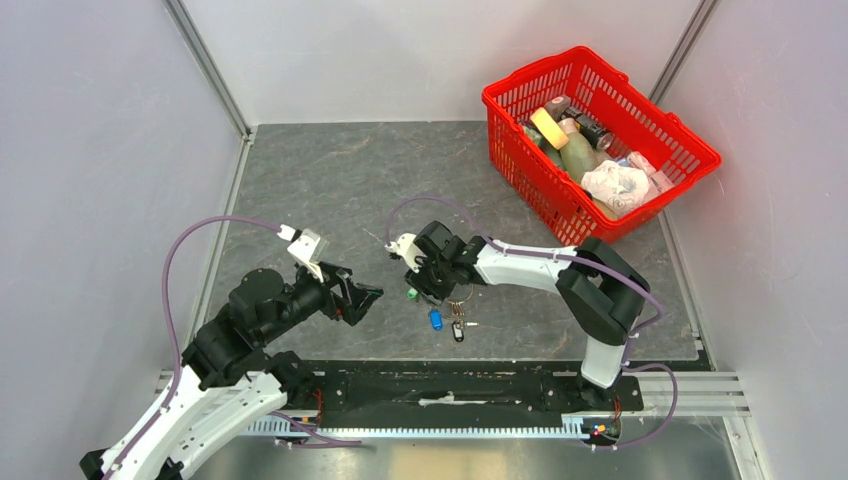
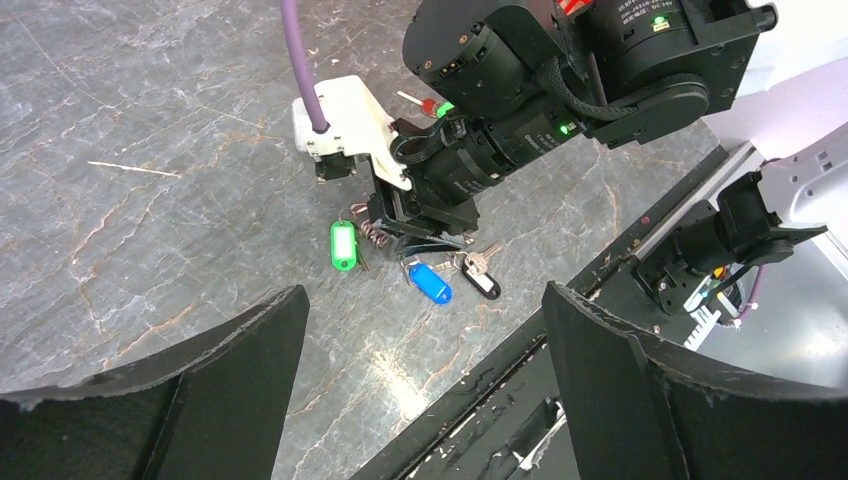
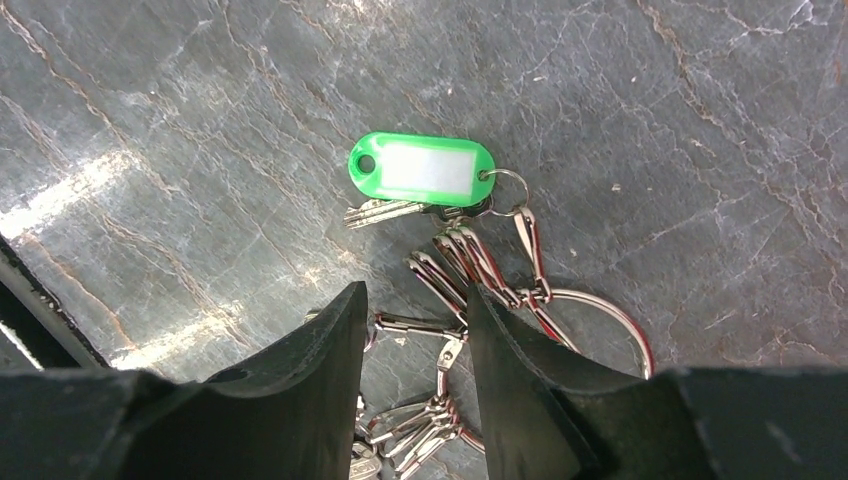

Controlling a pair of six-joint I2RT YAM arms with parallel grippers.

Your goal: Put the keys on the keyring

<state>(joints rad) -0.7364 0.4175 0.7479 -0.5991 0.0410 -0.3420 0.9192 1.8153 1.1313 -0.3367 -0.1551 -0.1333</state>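
The keys lie in a bunch on the grey table: a green-headed key (image 3: pixel 422 170) (image 1: pixel 411 294) (image 2: pixel 343 246), a blue one (image 1: pixel 437 319) (image 2: pixel 430 283) and a dark one (image 1: pixel 458 330) (image 2: pixel 481 280). Silver snap clips (image 3: pixel 415 325) link them to the thin silver keyring (image 3: pixel 622 313) (image 1: pixel 460 293). My right gripper (image 3: pixel 417 300) (image 1: pixel 428 285) is down over the bunch, jaws partly open, astride one clip lying crosswise between the fingers. My left gripper (image 2: pixel 425 300) (image 1: pixel 362 298) hangs wide open and empty, a little left of the keys and pointing at them.
A red basket (image 1: pixel 520 100) full of assorted items stands at the back right. A black rail (image 1: pixel 450 385) runs along the table's near edge. White walls close in on the left, back and right.
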